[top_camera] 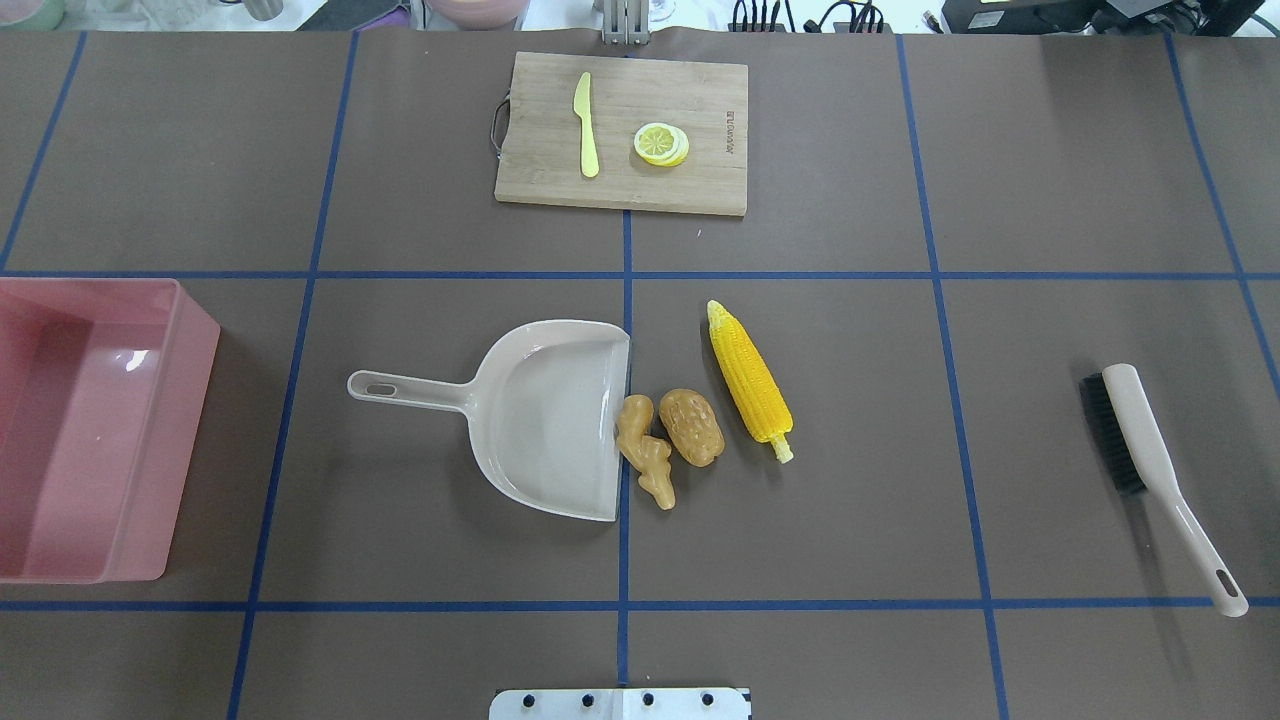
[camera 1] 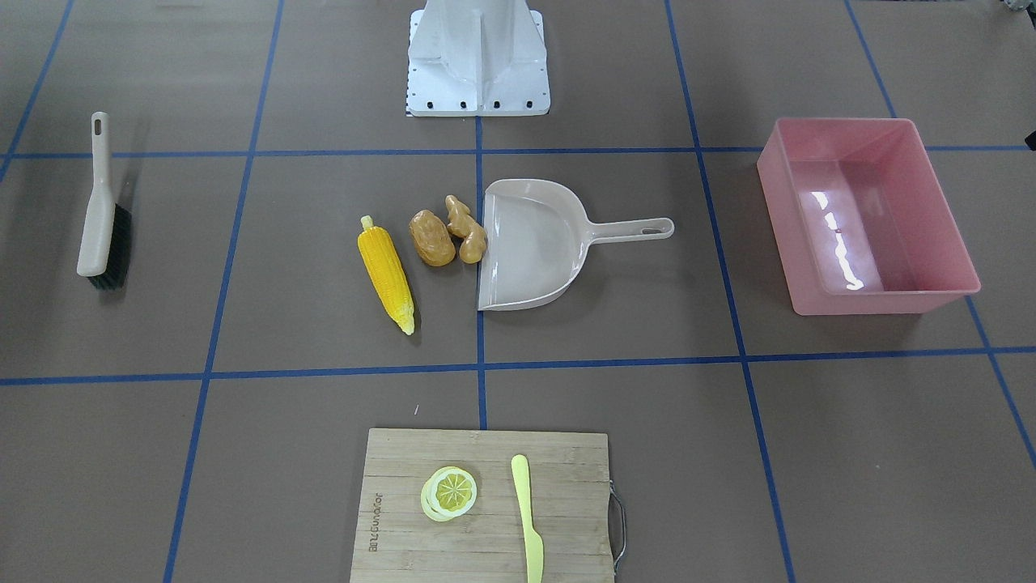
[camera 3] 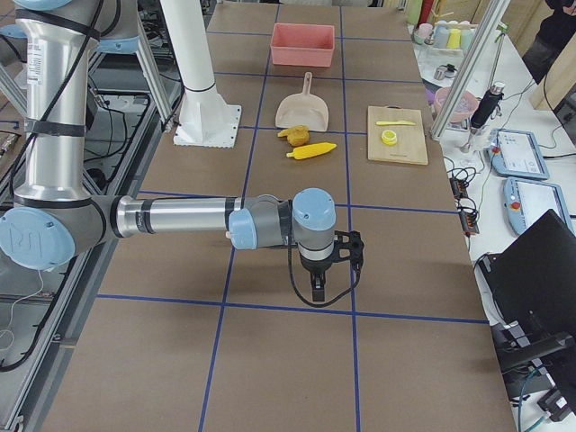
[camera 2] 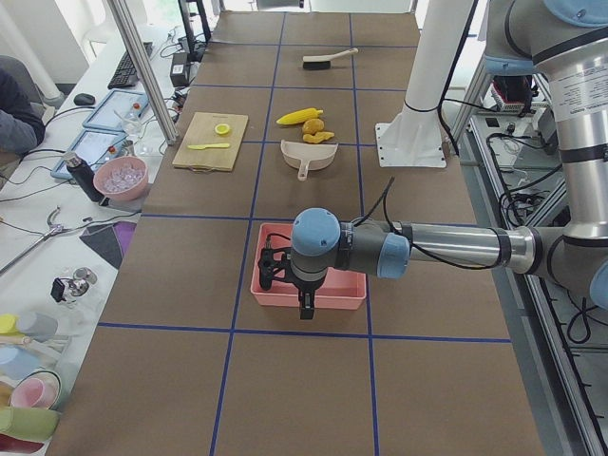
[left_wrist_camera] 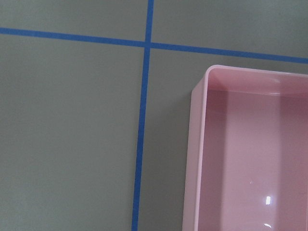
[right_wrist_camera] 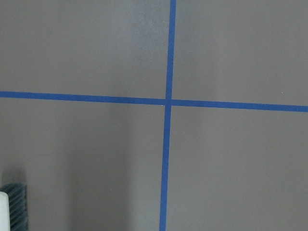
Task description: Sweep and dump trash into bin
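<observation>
Brown table covering (top_camera: pixel 800 520) crossed by blue tape fills the overhead view. At left edge sits the pink translucent plastic tub (top_camera: pixel 185 420); centre, the beige handled dustpan (top_camera: pixel 540 415), its mouth touching the knobbly tan ginger root (top_camera: pixel 645 450), then glossy brown potato (top_camera: pixel 692 427) and yellow corn cob (top_camera: pixel 748 378). Whether the left gripper (camera 2: pixel 304 304) and right gripper (camera 3: pixel 317 286) are open, I cannot tell.

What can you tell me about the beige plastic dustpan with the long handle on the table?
The beige plastic dustpan lies flat on the brown table, empty. It has a wide scoop with raised side and back walls, and a slim handle ending in a hanging slot that points toward the pink translucent bin. Its open front edge faces the toy foods; the knobbly tan ginger root lies right against that edge. No gripper touches it.
</observation>
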You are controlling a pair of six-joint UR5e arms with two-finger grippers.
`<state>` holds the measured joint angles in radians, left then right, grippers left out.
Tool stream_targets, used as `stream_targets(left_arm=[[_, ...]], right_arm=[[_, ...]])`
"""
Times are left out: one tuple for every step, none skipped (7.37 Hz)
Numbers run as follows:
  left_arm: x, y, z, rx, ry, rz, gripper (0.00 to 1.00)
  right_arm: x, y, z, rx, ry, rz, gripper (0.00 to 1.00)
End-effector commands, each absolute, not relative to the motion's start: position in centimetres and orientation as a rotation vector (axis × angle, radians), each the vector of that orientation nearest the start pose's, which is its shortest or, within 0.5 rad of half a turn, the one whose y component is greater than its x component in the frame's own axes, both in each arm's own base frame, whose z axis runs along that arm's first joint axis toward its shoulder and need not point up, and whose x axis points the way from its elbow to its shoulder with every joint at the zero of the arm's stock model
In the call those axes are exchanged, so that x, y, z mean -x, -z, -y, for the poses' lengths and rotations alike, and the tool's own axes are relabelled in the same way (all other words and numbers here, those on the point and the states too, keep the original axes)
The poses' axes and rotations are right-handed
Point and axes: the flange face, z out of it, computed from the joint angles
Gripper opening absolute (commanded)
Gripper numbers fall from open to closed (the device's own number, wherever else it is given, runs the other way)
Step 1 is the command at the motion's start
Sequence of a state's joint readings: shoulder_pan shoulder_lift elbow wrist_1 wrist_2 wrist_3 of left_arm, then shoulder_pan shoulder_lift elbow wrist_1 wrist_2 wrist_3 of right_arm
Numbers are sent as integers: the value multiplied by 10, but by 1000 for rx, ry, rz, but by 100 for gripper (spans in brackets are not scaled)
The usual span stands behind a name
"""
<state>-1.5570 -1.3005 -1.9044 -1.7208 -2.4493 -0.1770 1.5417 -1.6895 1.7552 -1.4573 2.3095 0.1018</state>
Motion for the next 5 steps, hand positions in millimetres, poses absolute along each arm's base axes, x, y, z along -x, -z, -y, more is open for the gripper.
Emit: stream_targets(left_arm=[[51, -579, 389, -145, 45, -892, 98], [49, -575, 390, -154, 33, -897, 98], [30, -547, 391, -191, -41, -914, 98], [-3, -523, 397, -206, -143, -924, 98], [-41, -498, 413, -224, -249, -937, 98]], right_arm=[[-54, -616, 451, -120, -6, 738, 100], [-54, -602, 458, -144, -4, 738, 100], [-52, -594, 459, -139, -37, 758, 100], [-48, -572, 453, -139, -85, 794, 100], [-28, -555, 434, -133, -100, 833, 100]])
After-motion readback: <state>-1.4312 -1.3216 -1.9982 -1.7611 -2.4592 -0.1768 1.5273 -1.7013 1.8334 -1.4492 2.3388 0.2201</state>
